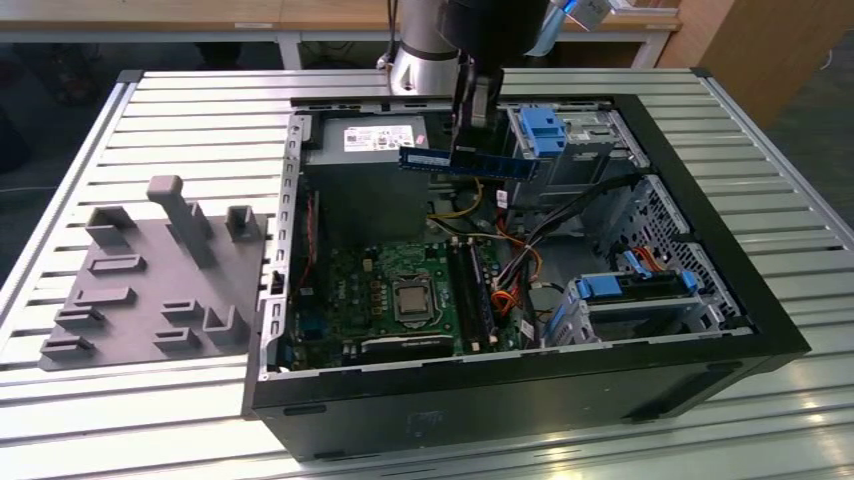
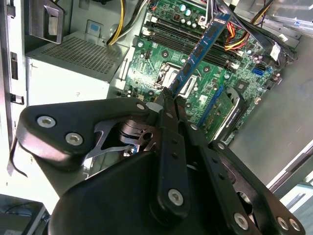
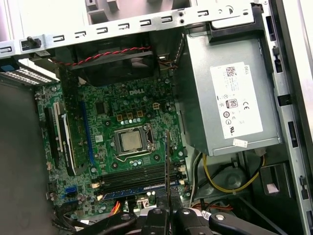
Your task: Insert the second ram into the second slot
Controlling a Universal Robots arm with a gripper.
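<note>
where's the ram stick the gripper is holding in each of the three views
Exterior view: the second ram hangs level over the open case, clamped in the gripper.
Second wrist view: the second ram slants away from the gripper across the motherboard.
First wrist view: it is seen edge-on, a thin dark line crossing the board.
Shared landmark: the grey power supply.

- A table (image 1: pixel 200 110) of ribbed, silver metal slats carries everything.
- An open black computer case (image 1: pixel 534 395) lies on its side on the slats, filling the middle and the exterior view's right.
- A flat grey plate (image 1: pixel 134 290) with upright blocks and one tall peg lies just beside the case, at the exterior view's left.
</note>
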